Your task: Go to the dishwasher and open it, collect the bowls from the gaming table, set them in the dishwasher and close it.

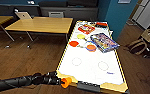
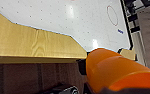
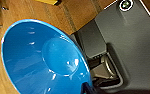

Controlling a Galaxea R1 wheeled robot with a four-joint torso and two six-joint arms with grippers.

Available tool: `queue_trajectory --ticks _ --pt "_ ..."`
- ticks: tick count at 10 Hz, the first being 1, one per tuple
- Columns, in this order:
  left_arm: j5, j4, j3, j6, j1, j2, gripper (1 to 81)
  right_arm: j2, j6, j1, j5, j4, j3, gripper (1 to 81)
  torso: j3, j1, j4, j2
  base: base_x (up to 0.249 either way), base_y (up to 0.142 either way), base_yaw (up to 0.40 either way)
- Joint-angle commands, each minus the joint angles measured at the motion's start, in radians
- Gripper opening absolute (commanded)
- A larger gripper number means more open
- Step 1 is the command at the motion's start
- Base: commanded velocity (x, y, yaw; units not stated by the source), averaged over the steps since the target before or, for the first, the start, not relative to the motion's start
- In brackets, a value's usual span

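Left gripper (image 1: pixel 66 82), bottom centre of the head view, grips an orange bowl (image 2: pixel 118 72) at the near end of the gaming table (image 1: pixel 91 67). Our right wrist view shows a blue bowl (image 3: pixel 41 60), seemingly held. We judge collecting underway; loading remains.

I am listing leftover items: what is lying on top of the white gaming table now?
On the gaming table lie red and yellow round pieces and two colourful boxes. What the boxes cover is hidden.

An office break room: wooden tables (image 1: pixel 42 24), gaming table (image 1: pixel 91 67), board games (image 1: pixel 104 42).
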Motion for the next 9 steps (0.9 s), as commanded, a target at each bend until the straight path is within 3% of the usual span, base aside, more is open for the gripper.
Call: queue_trajectory --ticks 1,7,9 --pt "0.019 0.024 0.041 0.005 -0.078 -0.022 1.0 -0.016 -0.007 0.003 -0.059 -0.042 0.008 1.0 0.053 0.000 0.000 0.000 -0.165 0.000 0.000" --pt "0.016 0.067 0.038 0.005 0.003 -0.013 1.0 0.005 -0.007 0.006 -0.069 -0.045 -0.013 1.0 0.200 -0.001 0.000 0.000 -0.160 0.000 0.000" --pt "0.014 0.078 0.035 0.005 0.025 0.000 1.0 0.015 -0.007 0.009 -0.076 -0.045 -0.027 1.0 0.250 -0.003 0.000 -0.001 0.000 0.000 0.000"
